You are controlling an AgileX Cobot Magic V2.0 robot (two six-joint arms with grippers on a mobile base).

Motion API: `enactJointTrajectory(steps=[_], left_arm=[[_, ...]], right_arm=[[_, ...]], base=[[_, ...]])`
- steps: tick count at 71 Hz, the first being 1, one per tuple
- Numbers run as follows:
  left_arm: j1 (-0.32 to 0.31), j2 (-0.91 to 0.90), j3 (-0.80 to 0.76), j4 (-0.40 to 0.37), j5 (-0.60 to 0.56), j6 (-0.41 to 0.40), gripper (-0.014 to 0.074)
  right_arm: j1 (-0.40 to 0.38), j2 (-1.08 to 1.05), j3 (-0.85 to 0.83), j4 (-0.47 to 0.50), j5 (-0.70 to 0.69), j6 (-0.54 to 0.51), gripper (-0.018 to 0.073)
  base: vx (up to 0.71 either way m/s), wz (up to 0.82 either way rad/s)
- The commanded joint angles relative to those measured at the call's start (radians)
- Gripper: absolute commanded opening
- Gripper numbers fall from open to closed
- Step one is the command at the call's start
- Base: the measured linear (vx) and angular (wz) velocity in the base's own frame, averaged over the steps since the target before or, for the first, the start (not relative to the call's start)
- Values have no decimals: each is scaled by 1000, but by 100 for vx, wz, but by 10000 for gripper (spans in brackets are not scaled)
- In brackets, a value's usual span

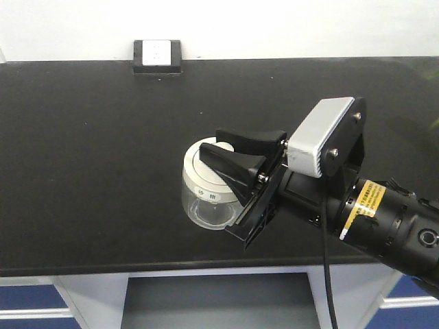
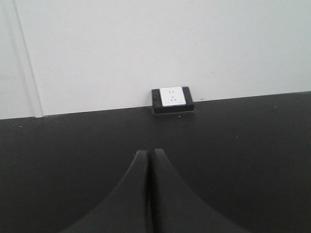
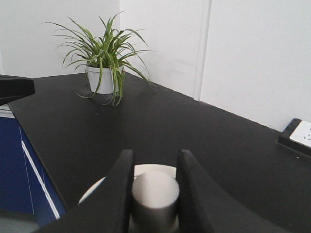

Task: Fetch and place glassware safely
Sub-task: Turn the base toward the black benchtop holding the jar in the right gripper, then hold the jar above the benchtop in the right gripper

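The black desk fills the scene, running back to a white wall. The right arm reaches over its front edge from the right, its tool held level towards the jar so the grasp comes from the side. A potted plant stands far off at a desk corner, well apart from the work and no obstacle. The jar sits near the desk's front edge, roughly mid-width; whether its base rests on the surface or is just off it cannot be told. A socket sits at the back edge against the wall, also well apart, so the desk around the jar offers plenty of open room for setting it down. The right tool is over the cream lid, its two fingers pinching the knob from either side. Holding by the knob spares the glass wall, but I judge it risky: if the lid is loose, the glass could stay behind or drop. The left tool hangs over bare desk facing the socket, fingers pressed together and holding nothing.
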Motion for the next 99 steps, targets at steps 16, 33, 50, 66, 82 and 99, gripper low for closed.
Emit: enactJointTrajectory(steps=[16,33,50,66,82,99], left_arm=[[-6,-1,-26,-7,-70,-9,-7],[-6,-1,-26,-7,-70,-9,-7],[-6,-1,-26,-7,-70,-9,-7],[-6,-1,-26,-7,-70,-9,-7],[-6,7,-26,-7,-70,-9,-7],[-6,6,-26,-7,-70,-9,-7]], right_arm=[[1,-30,-31,25,-91,-3,-3],[1,-30,-31,25,-91,-3,-3],[1,-30,-31,25,-91,-3,-3],[1,-30,-31,25,-91,-3,-3],[1,-21,-31,25,-88,-3,-3],[1,-21,-31,25,-92,-3,-3]], base=[[19,13],[15,6],[11,3],[7,0],[3,2],[0,1]])
